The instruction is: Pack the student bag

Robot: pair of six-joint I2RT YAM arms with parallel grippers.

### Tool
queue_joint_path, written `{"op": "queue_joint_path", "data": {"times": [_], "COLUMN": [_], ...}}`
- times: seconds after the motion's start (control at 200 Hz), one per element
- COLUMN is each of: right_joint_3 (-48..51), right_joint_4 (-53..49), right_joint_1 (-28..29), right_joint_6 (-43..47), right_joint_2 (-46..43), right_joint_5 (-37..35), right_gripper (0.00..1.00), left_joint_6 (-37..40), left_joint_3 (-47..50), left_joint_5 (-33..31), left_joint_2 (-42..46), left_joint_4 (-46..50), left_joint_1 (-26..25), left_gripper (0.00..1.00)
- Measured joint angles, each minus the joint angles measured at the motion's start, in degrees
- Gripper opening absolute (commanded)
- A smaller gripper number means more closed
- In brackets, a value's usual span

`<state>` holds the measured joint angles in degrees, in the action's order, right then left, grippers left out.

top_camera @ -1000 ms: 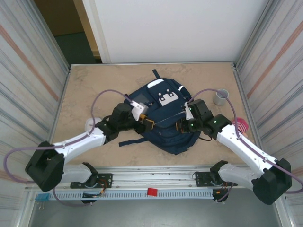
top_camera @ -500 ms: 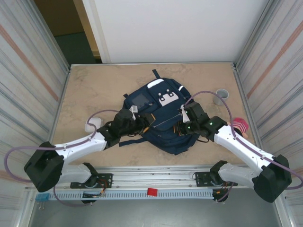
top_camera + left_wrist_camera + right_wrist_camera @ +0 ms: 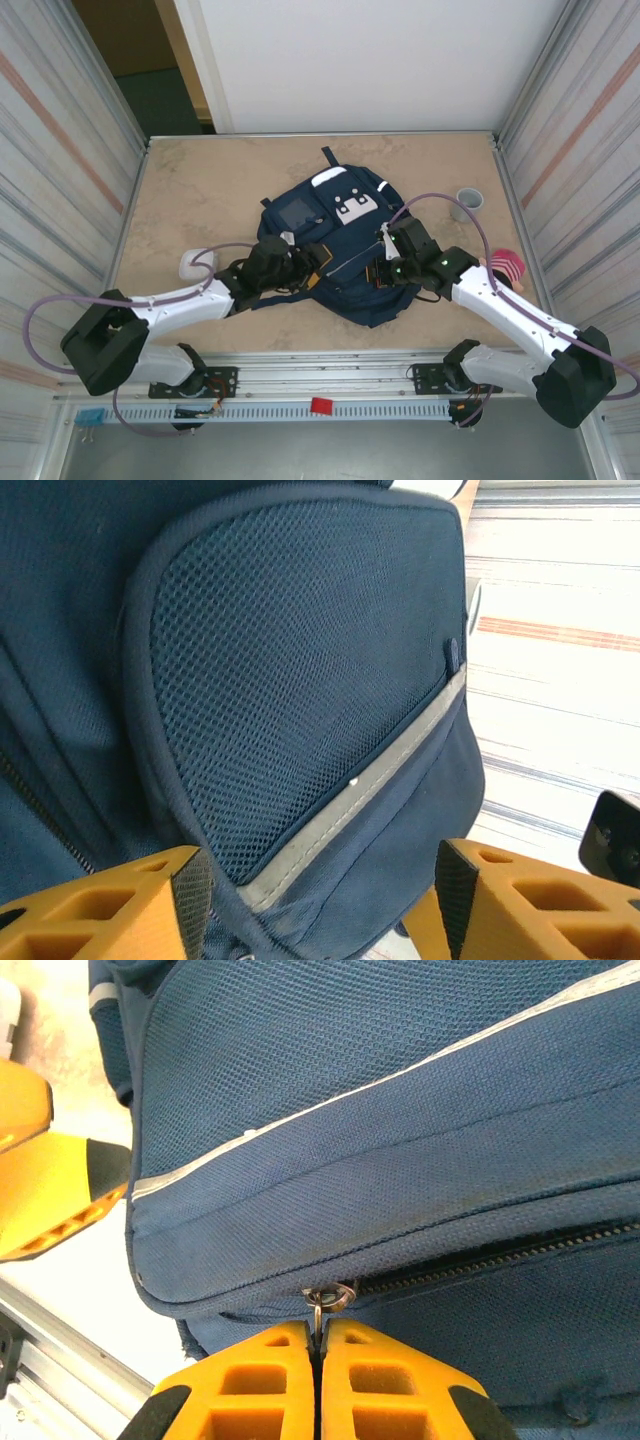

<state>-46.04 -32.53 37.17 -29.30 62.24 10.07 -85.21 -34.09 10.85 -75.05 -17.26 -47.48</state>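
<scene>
— Right wrist camera first: what is the right gripper (image 3: 320, 1335) doing?

— Its two orange fingers are pressing fully together, and they are pinching the small metal zipper pull (image 3: 318, 1298) of the student bag (image 3: 335, 235). The zipper (image 3: 480, 1257) is running away to the right, just under a thick seam of the navy fabric.

— And the left gripper (image 3: 320, 880)?

— It is standing wide open in the left wrist view. A lower corner of the bag, under the mesh pocket (image 3: 300, 670) with its grey stripe (image 3: 380, 780), is lying between the fingers. Whether the fingers are touching the fabric, one cannot tell.

— What is the top external camera adding?

— It is showing the bag lying flat in the middle of the table (image 3: 200, 190), with both grippers meeting at its near part. A grey cup (image 3: 466, 203) is standing well apart at the right, a pink striped thing (image 3: 508, 266) is lying beside the right arm, and a white object (image 3: 193, 264) is lying near the left arm.
</scene>
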Motion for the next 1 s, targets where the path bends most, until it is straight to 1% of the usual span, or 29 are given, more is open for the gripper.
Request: {"op": "queue_joint_path", "data": {"times": [0.175,0.376,0.616,0.687,0.792,0.852,0.917,0.997], "right_joint_3": [0.0,0.0,0.0,0.04,0.11,0.11,0.15,0.26], "right_joint_4": [0.59,0.9,0.85,0.87,0.83,0.83,0.9,1.6], "right_joint_1": [0.0,0.02,0.11,0.11,0.13,0.35,1.14,2.82], "right_joint_6": [-0.2,-0.2,-0.2,-0.2,-0.2,-0.2,-0.2,-0.59], "right_joint_2": [0.17,0.42,0.42,0.42,0.42,0.39,0.39,0.42], "right_joint_5": [0.04,0.11,0.26,0.26,0.28,0.26,0.22,0.26], "right_gripper": [0.0,0.0,0.0,0.0,0.0,0.0,0.0,0.0], "left_joint_6": [-0.39,-0.66,-2.08,-2.27,-2.78,-2.47,-1.81,0.24], "left_joint_3": [1.36,1.99,1.97,1.97,1.97,1.97,1.97,1.97], "left_joint_5": [-0.07,-0.46,0.17,0.2,0.22,0.26,1.11,2.08], "left_joint_2": [2.89,3.34,-2.19,-3.32,-4.17,-4.17,-4.13,-3.17], "left_joint_4": [1.57,1.68,-3.19,-3.74,-3.96,-3.89,-3.58,-1.18], "left_joint_1": [-0.55,-0.55,-0.63,-0.66,-0.63,-0.24,0.72,3.26], "left_gripper": [0.63,0.54,0.43,0.38,0.25,0.21,0.15,0.1]}}
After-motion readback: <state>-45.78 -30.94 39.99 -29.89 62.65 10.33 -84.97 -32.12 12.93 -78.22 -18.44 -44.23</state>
